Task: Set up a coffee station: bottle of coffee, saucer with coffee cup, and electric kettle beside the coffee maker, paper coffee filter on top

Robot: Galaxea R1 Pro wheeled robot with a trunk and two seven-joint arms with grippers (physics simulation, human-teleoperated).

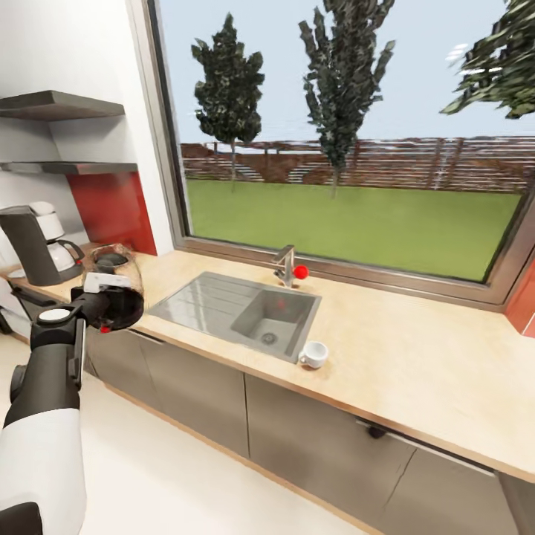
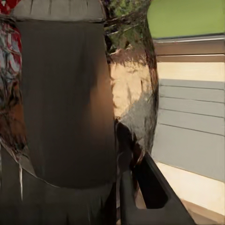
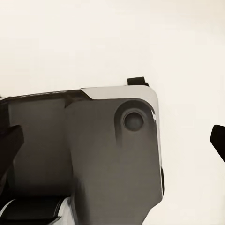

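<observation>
Electric kettle, dark-tinted glass with black lid, held up in the left gripper over the front edge of the kitchen countertop, tilted toward the camera, between the coffee maker and the sink. Seen up close in the left wrist view as a dark glass belly pressed against one black finger; clenched on the kettle by every sign, though exact contact of the fingertips hard to make out behind the glass. Right gripper open in the right wrist view: grey housing against pale background, two dark tips wide apart, one at each side edge of the frame.

Counted along the worktop: one coffee maker at the far left end against the red wall panel; one sink with one tap bearing a red knob; one coffee cup, white, standing just off the sink's near right corner, close to the counter's front edge. Two dark shelves on the wall above the coffee maker, one over the other. Broad bare run of wood to the right of the sink; open pale floor in front of the grey cabinet fronts. Large window behind.
</observation>
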